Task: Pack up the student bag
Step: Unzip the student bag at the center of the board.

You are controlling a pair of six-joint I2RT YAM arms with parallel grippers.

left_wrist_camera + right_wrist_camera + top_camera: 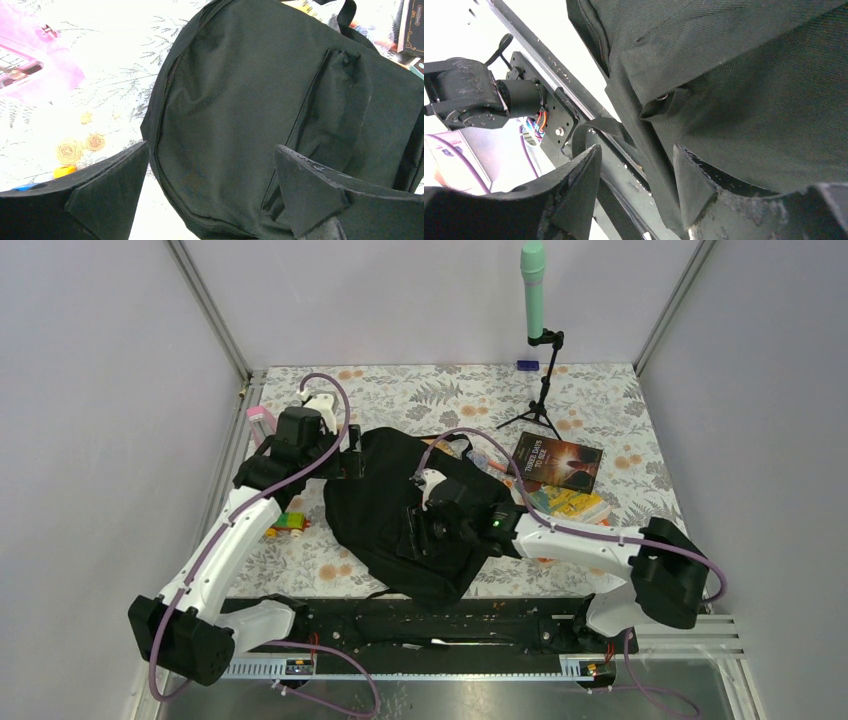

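White arm links [225, 540], black joint housings [180, 635], purple cables [326, 374], matte black wedge-shaped jaws.

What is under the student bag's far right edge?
A yellow-orange item and a colourful item poke out from beneath the student bag, near the dark book. The bag covers the rest of them, so I cannot tell what they are.

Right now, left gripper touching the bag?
Cannot tell. Left wrist view shows the left gripper open over the student bag; no contact or gap shows plainly.
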